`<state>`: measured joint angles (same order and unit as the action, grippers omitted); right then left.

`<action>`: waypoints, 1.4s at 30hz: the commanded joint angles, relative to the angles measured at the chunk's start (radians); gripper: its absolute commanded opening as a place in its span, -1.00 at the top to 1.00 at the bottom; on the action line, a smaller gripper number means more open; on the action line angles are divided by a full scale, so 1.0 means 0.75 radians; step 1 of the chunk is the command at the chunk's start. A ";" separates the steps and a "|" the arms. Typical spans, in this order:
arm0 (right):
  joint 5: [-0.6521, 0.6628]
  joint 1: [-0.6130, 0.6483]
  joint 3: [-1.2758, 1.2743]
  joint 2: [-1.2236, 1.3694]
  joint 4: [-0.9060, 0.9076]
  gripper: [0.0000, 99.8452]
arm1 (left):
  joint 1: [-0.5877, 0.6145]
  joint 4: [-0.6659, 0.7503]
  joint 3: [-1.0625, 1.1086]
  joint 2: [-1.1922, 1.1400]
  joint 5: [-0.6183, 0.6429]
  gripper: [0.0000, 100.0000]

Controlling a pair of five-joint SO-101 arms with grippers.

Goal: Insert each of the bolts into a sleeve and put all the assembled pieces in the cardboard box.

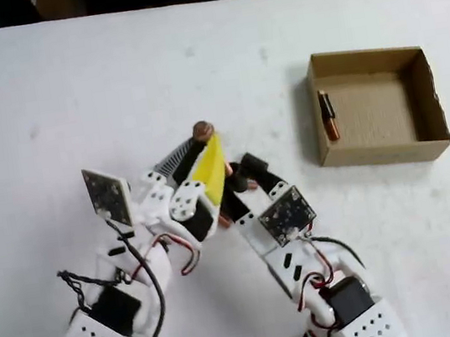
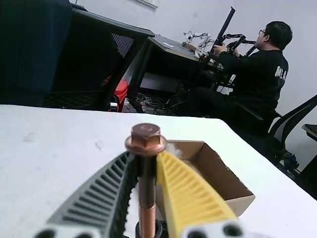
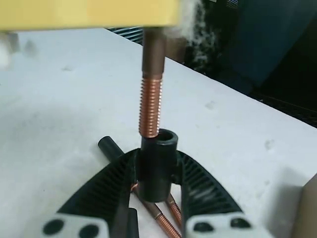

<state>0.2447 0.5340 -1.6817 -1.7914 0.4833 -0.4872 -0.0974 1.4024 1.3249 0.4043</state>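
While left end effector (image 2: 146, 157) clamps bolt (image 2: 145, 140), right end effector (image 3: 156, 157) sleeve (image 3: 158, 146), chairs (image 2: 94, 54) stand beyond the white table (image 2: 49, 148).

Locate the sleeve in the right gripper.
Right wrist view: the black sleeve stands upright, clamped in the right gripper, with the threaded tip of the bolt from the left gripper at its mouth. High view: between the arms, left of the cardboard box.

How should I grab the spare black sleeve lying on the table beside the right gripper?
Grip the spare sleeve across its round body, coming straight down: it lies on its side on the table, leaving its curved flanks seemingly free. The right gripper hides its other end, so I would pick the exact spot once that clears.
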 commanded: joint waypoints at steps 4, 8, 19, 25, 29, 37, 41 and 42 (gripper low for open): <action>0.016 0.011 -0.012 -0.013 -0.042 0.96 | -0.009 0.053 -0.031 0.026 0.018 0.96; 0.016 0.011 -0.012 -0.013 -0.042 0.96 | -0.001 0.127 -0.020 0.021 0.018 0.96; 0.043 0.013 -0.012 -0.015 -0.044 0.96 | -0.001 0.135 0.016 0.021 0.010 0.96; 0.104 0.013 -0.012 -0.015 -0.087 0.96 | -0.001 0.135 0.014 0.026 0.010 0.96; 0.115 0.044 -0.012 -0.013 -0.085 0.96 | -0.003 0.135 0.012 0.026 0.010 0.96; 0.117 0.093 -0.012 -0.013 -0.079 0.96 | -0.003 0.137 0.012 0.026 0.010 0.96; 0.115 0.093 -0.012 -0.013 -0.083 0.96 | -0.007 0.127 0.043 0.026 0.014 0.96; 0.115 0.093 -0.012 -0.013 -0.083 0.96 | -0.011 0.133 0.063 0.028 0.016 0.96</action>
<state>0.3199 0.5815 -1.6817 -1.7914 0.4496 -0.4856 -0.0330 1.4377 1.3249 0.3997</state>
